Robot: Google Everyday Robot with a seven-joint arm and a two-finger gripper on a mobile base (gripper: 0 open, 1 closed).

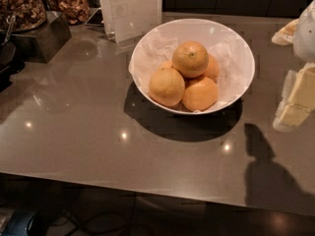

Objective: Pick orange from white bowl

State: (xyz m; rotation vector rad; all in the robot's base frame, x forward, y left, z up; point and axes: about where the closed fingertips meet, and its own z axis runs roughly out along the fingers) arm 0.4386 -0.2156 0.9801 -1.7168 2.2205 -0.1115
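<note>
Orange point(190, 59) is sitting on top of the pile in the white bowl point(194, 20), yellow-orange and dimpled, showing a small dark stem dot. Other oranges point(167, 86) are crowding beneath it on crumpled white paper point(229, 65). The gripper point(295, 102) is hanging at the right edge, apart from the bowl; open or closed, I cannot tell. The sign point(133, 9) behind is carrying print too faint to read.

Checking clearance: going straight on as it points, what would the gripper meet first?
The gripper, at the right edge, seems aimed downward: probably the counter beside the bowl; depth unclear.
</note>
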